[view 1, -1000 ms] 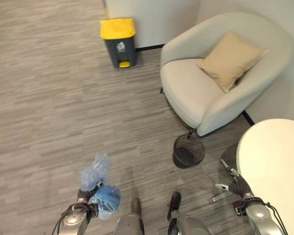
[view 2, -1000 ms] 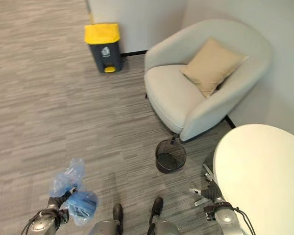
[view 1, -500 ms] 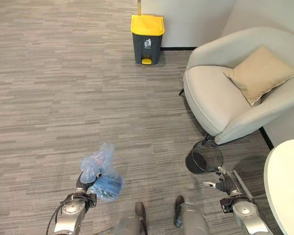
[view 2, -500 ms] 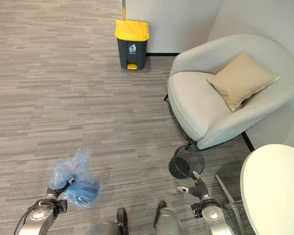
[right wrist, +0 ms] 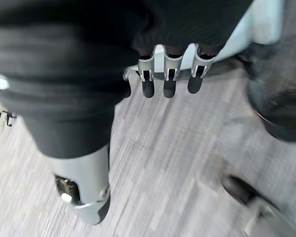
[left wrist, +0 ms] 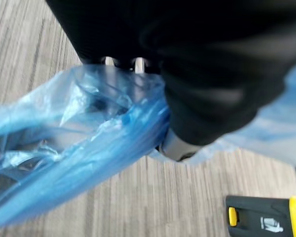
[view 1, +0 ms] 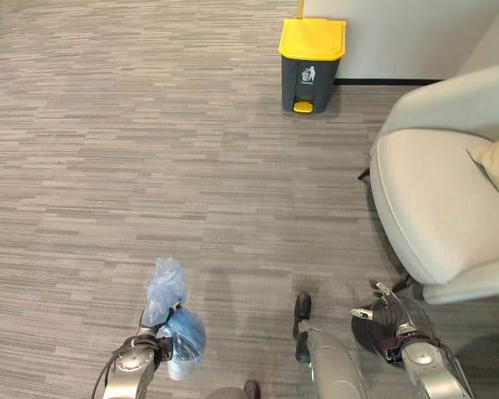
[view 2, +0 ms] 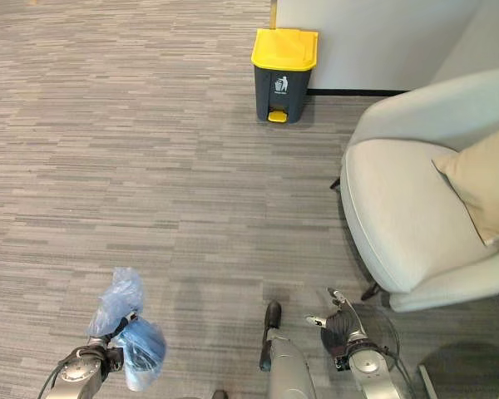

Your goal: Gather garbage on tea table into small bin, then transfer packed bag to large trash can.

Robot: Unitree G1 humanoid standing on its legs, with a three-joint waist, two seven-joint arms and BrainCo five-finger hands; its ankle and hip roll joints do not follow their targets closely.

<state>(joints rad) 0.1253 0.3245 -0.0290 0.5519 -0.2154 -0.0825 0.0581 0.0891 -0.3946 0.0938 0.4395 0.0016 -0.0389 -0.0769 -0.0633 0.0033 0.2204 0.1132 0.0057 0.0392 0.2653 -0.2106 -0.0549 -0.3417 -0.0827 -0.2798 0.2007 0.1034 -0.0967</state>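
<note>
My left hand grips the blue bag, apparently by its neck. View has swung toward the yellow-lidded bin, now ahead, well apart. Right hand hangs relaxed, empty.

The packed bag, crumpled translucent blue plastic with a darker bulging lower part, hung from the left hand above the carpet. The large trash can, dark grey with a closed yellow lid, stood upright by the wall, well apart.
</note>
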